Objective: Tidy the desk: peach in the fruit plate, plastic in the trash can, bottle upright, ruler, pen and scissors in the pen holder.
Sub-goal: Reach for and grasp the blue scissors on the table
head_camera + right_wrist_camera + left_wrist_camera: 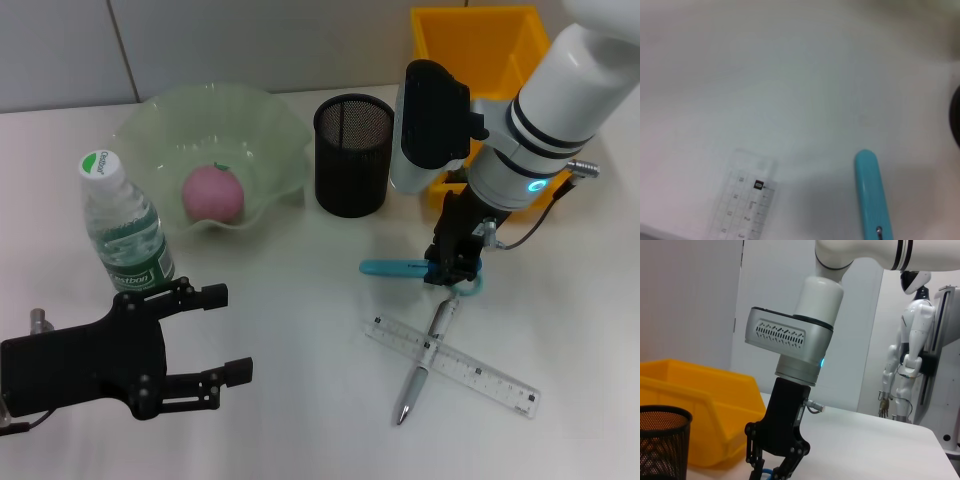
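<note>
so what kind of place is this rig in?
Likely a robotics lab: a white humanoid robot stands on a rack behind, and a plain white table holds staged props such as a yellow plastic bin.

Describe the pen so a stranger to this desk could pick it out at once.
Start at the black mesh pen holder in the middle of the desk and look toward the near right, past the teal scissors under the right gripper. There the pen lies across the clear ruler: slim and silvery, not flat.
</note>
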`<state>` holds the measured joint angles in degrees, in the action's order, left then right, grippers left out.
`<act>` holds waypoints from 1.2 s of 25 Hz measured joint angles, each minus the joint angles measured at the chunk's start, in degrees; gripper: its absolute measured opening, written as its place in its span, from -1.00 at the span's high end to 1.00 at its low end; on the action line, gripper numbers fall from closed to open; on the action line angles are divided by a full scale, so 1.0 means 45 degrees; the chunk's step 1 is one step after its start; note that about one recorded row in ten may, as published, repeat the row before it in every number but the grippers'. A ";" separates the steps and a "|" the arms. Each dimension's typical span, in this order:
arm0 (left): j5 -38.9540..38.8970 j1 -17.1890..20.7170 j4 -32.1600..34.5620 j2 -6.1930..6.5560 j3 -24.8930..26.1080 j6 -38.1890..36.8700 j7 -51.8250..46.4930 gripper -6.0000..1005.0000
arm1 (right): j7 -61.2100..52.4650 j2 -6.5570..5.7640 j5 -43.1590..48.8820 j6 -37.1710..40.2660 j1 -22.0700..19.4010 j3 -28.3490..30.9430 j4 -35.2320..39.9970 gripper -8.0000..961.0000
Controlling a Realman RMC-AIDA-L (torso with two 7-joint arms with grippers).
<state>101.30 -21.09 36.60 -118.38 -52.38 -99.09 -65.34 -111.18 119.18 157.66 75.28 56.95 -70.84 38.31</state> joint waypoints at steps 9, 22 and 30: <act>-0.0120 0.0000 -0.0019 0.0005 0.0000 -0.0057 -0.0009 -0.72 | -0.0002 0.0020 0.0027 -0.0074 0.0053 0.0000 0.0004 0.45; -0.0150 0.0000 -0.0047 0.0019 0.0017 -0.0076 -0.0011 -0.72 | 0.0077 0.0057 0.0025 -0.0356 0.0079 -0.0267 -0.0103 0.46; -0.0150 0.0000 -0.0048 0.0020 0.0020 -0.0075 -0.0011 -0.72 | 0.0092 0.0073 -0.0052 -0.0487 0.0097 -0.0482 -0.0155 0.46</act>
<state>100.63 -21.09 36.38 -118.29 -52.29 -99.42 -65.39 -110.76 119.51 157.43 73.09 57.38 -73.01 37.61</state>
